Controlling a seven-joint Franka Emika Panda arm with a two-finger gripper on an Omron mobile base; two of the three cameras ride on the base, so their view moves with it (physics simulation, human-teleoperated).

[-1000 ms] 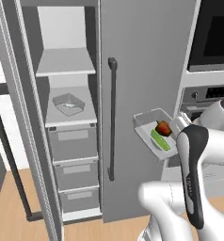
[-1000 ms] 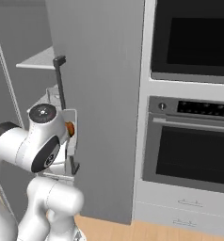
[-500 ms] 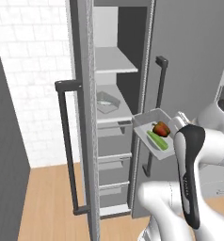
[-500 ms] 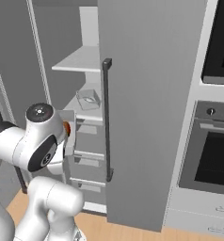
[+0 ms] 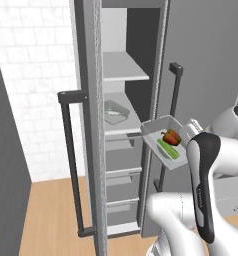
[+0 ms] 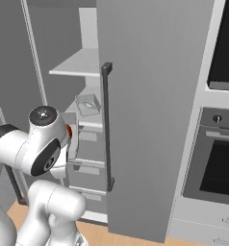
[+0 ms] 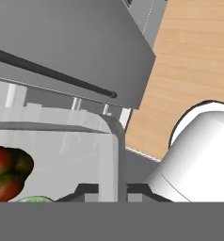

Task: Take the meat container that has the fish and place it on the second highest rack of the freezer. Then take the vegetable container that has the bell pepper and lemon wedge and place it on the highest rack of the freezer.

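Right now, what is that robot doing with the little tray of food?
The robot's gripper is shut on the rim of the vegetable container, a clear tray holding the bell pepper and the lemon wedge. It holds the tray up in front of the open freezer. The meat container with the fish already sits on the second highest rack. The highest rack has no container on it yet, so the vegetable tray has yet to go there.

No readable text, label, brand, number or sign appears on anything in these views.
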